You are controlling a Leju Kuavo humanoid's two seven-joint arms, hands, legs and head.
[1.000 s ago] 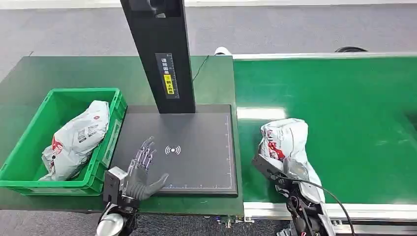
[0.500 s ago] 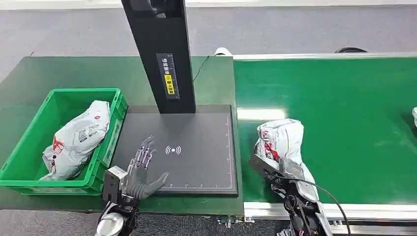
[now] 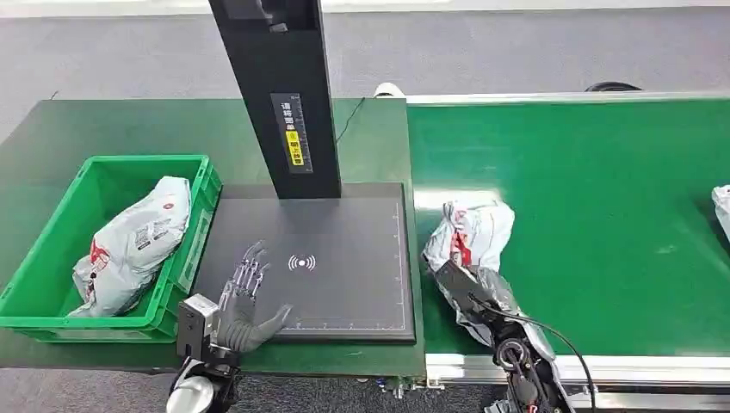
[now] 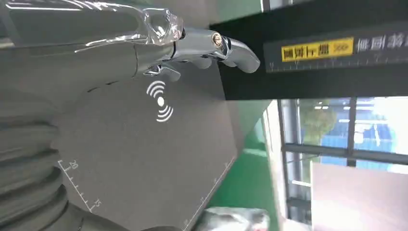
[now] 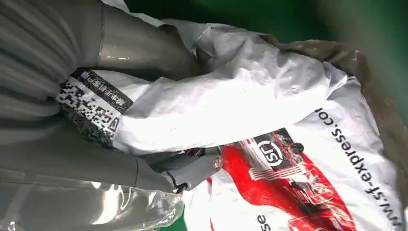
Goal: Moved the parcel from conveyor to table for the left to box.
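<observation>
A white and grey courier parcel (image 3: 469,237) with red print is held just above the green conveyor (image 3: 603,172), close to its left edge. My right hand (image 3: 482,292) grips its near end; up close, thumb and fingers (image 5: 192,171) pinch the bag's (image 5: 269,106) plastic. My left hand (image 3: 245,301) hovers open with fingers spread over the near left part of the black scan pad (image 3: 344,232), near its wave symbol (image 4: 160,101). A second parcel (image 3: 133,241) lies inside the green box (image 3: 52,249) at the left.
A black post (image 3: 280,95) with a yellow label rises from the back of the pad. The dark green table (image 3: 129,129) carries box and pad. Another white parcel (image 3: 721,202) shows at the conveyor's right edge.
My right hand has pulled the parcel leftward, toward the conveyor's left edge. A new parcel has come further in at the right edge. The left hand stays put.
</observation>
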